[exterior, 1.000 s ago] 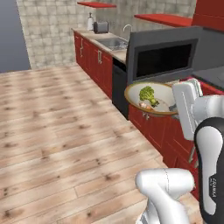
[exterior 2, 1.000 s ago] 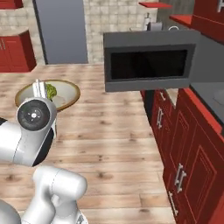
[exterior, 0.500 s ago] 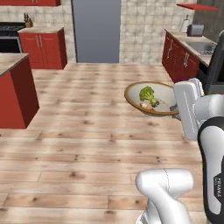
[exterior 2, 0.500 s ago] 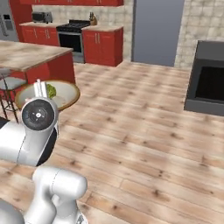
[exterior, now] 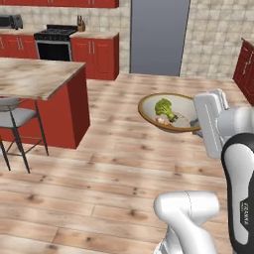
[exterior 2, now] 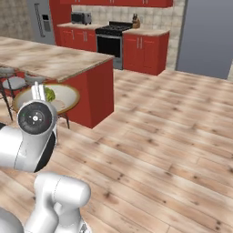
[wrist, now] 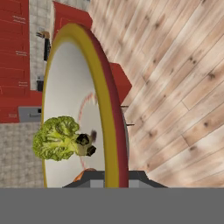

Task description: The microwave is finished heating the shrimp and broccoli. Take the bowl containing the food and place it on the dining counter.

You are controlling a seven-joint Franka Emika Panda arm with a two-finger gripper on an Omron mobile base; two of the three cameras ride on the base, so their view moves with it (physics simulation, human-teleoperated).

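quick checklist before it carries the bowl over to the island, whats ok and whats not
1. Grip on the bowl: ok, the gripper is shut on its rim.
2. Bowl level: ok, it sits near level in the left base view, with a slight tilt.
3. Food inside: ok, the broccoli and the shrimp both lie in the bowl.
4. Dining counter in sight: ok, ahead and to the left.
5. Landing spot on the counter: ok, the stone top nearest the robot looks bare.
6. Path: cannot tell fully, open wood floor lies between, but a stool stands at the counter's near side.
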